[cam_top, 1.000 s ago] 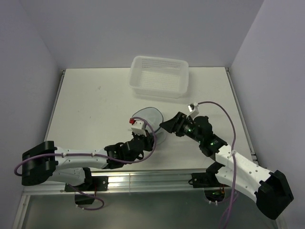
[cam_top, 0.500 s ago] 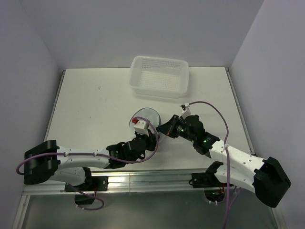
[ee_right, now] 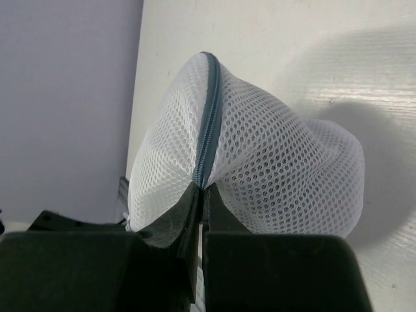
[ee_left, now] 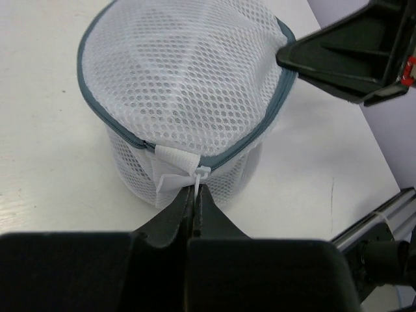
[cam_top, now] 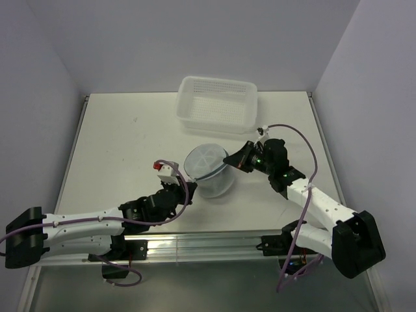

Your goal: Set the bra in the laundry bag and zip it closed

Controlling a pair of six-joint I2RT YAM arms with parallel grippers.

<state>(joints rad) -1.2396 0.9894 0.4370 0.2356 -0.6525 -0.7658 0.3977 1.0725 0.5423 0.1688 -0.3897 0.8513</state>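
Pinching, left gripper (ee_left: 195, 192): clenched on the white pull tab (ee_left: 197, 173) at the near side of the laundry bag (ee_left: 188, 78); fingertips meet with only the tab between them.
Pinching, right gripper (ee_right: 203, 188): clamped on the grey zipper rim (ee_right: 209, 117) at the bag's opposite side, jaws pressed together on the seam.
Laundry bag (cam_top: 208, 170): sits on the table (cam_top: 130, 143) near the middle, between the two grippers, domed top up and slightly tilted.
Zipper: looks closed along the stretches visible in both wrist views.
Bra: can't make it out through the mesh.
Basket (cam_top: 183, 103): white perforated tub at the table's far edge, behind the bag, apart from it and from both arms.
In the way: in the left wrist view the right gripper (ee_left: 286, 62) covers the bag's upper right rim; in the right wrist view the left gripper shows at the lower left, beside the bag.
Cables: a purple cable (cam_top: 305, 153) loops over the right arm, clear of the bag.
Surroundings: plain walls on three sides of the table.
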